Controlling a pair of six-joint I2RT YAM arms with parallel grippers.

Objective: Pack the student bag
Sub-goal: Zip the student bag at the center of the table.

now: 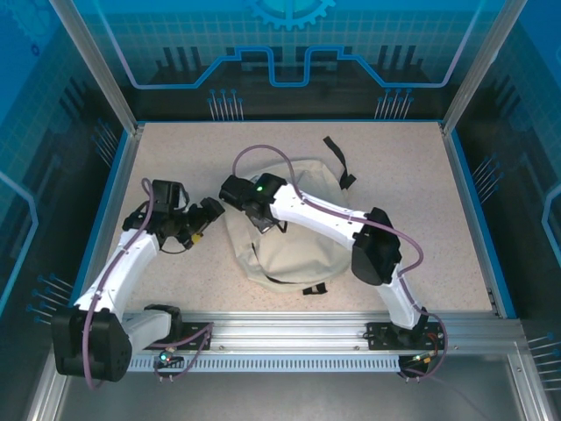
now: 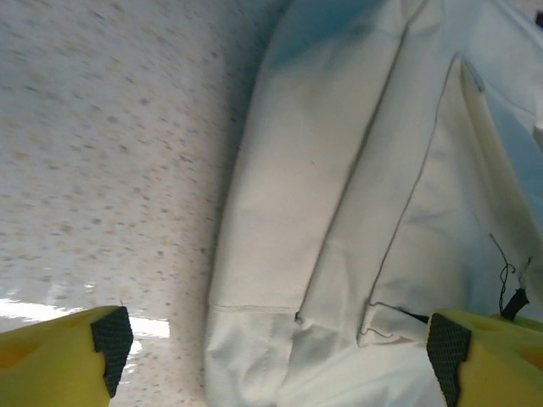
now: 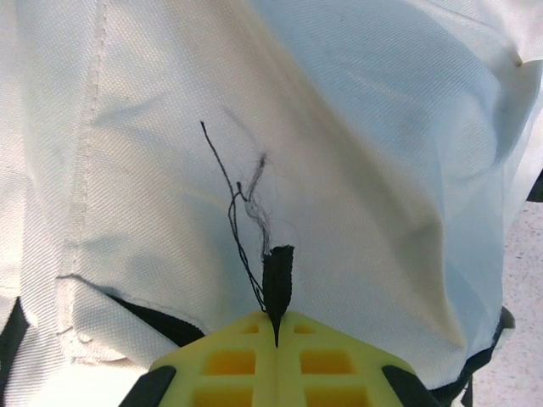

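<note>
The student bag [image 1: 298,254], cream fabric with black trim, lies flat in the middle of the table. My right gripper [image 1: 263,221] reaches over its left part. In the right wrist view that gripper [image 3: 277,326] is shut on a short black fabric tab [image 3: 277,275] with frayed threads, which sticks up from the bag's cloth [image 3: 356,153]. My left gripper [image 1: 210,213] sits just off the bag's left edge. In the left wrist view its yellow fingers [image 2: 59,356] stand wide apart, and the left gripper [image 2: 280,339] straddles the bag's seam [image 2: 322,195] without gripping it.
A black strap [image 1: 337,158] trails from the bag's far side onto the speckled table [image 1: 412,202]. Blue walls ring the table, and a metal rail [image 1: 289,329] runs along the near edge. The right arm's elbow [image 1: 377,250] is just beyond the bag's right side.
</note>
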